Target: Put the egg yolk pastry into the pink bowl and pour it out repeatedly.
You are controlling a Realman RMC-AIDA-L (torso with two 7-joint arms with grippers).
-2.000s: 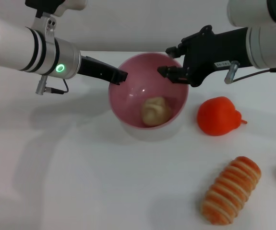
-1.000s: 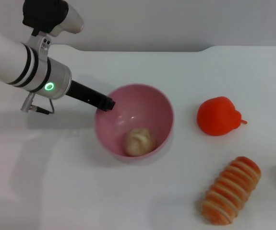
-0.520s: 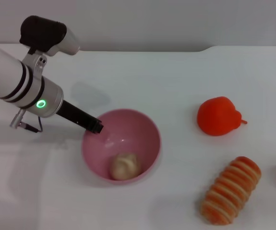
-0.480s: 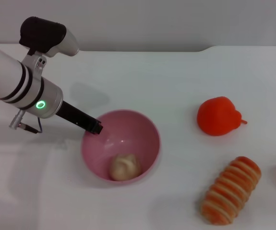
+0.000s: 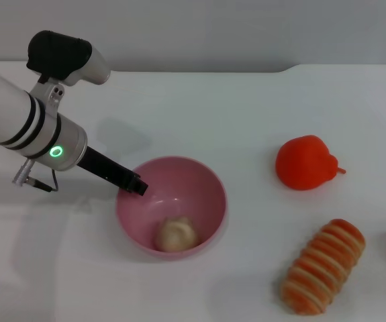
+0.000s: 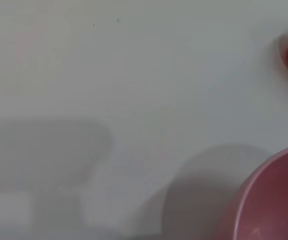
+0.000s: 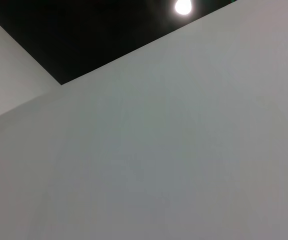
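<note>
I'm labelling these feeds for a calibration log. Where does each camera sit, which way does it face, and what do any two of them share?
Head view: on the robot's head, looking forward and down at the table; shows the left arm, its left gripper at the rim of the pink bowl, which holds the egg yolk pastry.
Left wrist view: on the left arm's wrist, facing the table, no robot parts visible.
Right wrist view: on the right arm's wrist, facing plain pale surfaces and a lamp, no robot parts visible.
Shared: head and left wrist views both show the pink bowl and the red fruit.
</note>
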